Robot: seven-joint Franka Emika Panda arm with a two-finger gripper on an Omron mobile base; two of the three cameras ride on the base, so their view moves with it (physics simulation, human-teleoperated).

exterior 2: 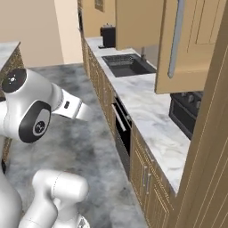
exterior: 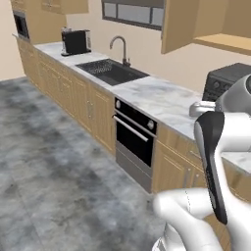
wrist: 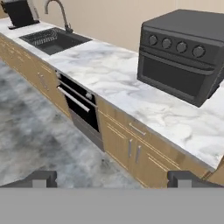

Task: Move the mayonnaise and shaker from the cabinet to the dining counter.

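The mayonnaise and the shaker are out of view. The cabinet (exterior: pixel 223 41) hangs above the wall counter with its door swung out, and a bare stretch of its wooden shelf shows. In the right base view the cabinet's door (exterior 2: pixel 191 44) with a long metal bar handle stands open, close on the right. A marble corner at the far left edge may be the dining counter (exterior 2: pixel 6 49). My gripper (wrist: pixel 114 179) is open with nothing between its fingers. It looks down at the wall counter from above the floor.
On the marble wall counter (wrist: pixel 109 70) stands a dark toaster oven (wrist: pixel 183 48), with a sink (wrist: pixel 52 39) and tap further left and a coffee machine (exterior: pixel 76 41) at the far end. A built-in oven (exterior: pixel 135 135) sits below. Open grey floor (exterior: pixel 49 171) lies to the left.
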